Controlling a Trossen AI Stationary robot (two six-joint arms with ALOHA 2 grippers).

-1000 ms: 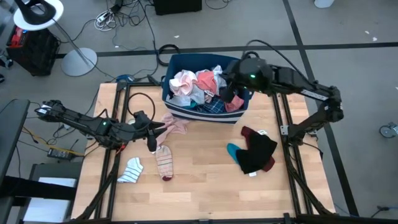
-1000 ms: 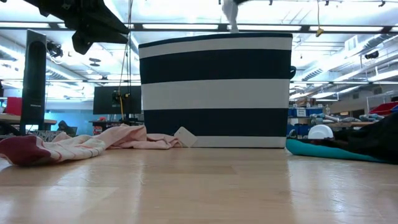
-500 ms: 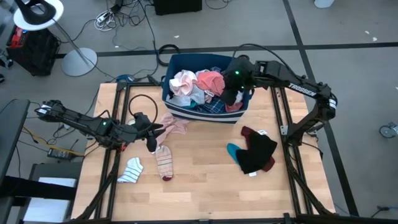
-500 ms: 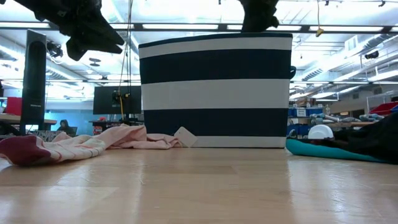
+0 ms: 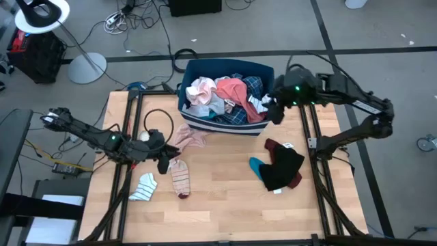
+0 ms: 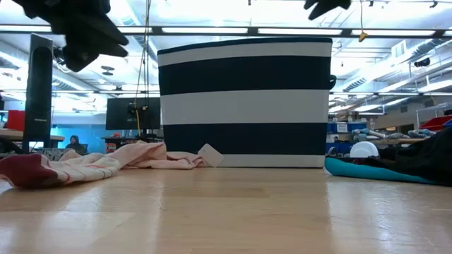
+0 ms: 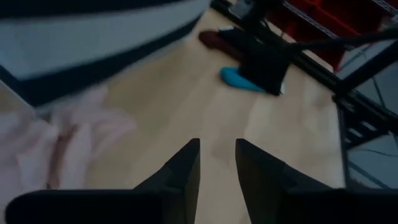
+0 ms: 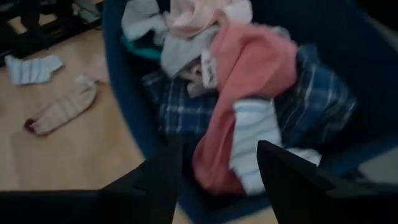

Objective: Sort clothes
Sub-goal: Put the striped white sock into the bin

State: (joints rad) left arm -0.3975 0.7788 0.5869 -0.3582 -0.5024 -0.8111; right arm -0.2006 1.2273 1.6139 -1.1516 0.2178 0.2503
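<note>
A dark blue bin at the table's far edge is heaped with clothes. The right pincer, open and empty, is held above its right rim. A single top garment should be pinched and lifted clear. The left pincer, open, is held beside a pink piece.

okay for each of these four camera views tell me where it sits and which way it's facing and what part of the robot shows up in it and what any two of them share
High: above, straight down on the table; both arms, left pincer, right pincer.
Low: table height, level toward the striped bin; arms overhead.
Left wrist: past its own fingers, pink garment beside them.
Right wrist: into the bin; own open fingers.
High and right wrist share the coral garment.
</note>
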